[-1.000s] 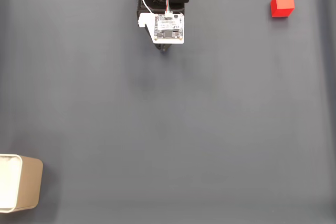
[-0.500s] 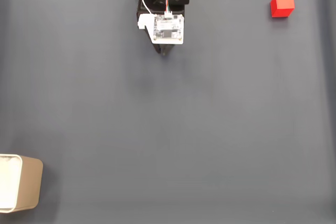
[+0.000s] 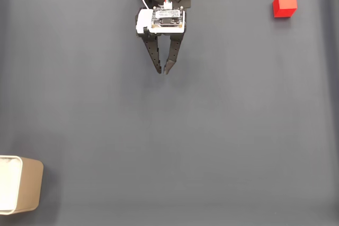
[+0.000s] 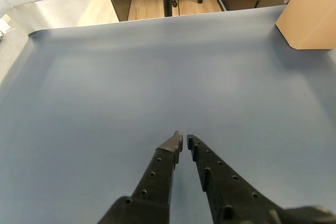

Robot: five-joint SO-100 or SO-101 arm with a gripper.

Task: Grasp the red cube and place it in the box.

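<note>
dark grey matting covers the whole worktop (image 3: 212,130), smooth and bare across its middle in the fixed view. at the lower left edge of that frame sits the box (image 3: 24,191), tan-sided with a white inside; in the wrist view it shows at the upper right corner (image 4: 310,9). the red cube (image 3: 285,5) rests at the upper right of the fixed view, well apart from both the box and my claw (image 3: 162,71), which hangs near the top centre with its tips nearly pressed together and holding nothing. as i judge it, the step in hand is the reach: i should swing toward the upper right, spread the fingers (image 4: 173,145) well before arriving, square them to two opposite cube faces, then come down so the cube sits between them.
</note>
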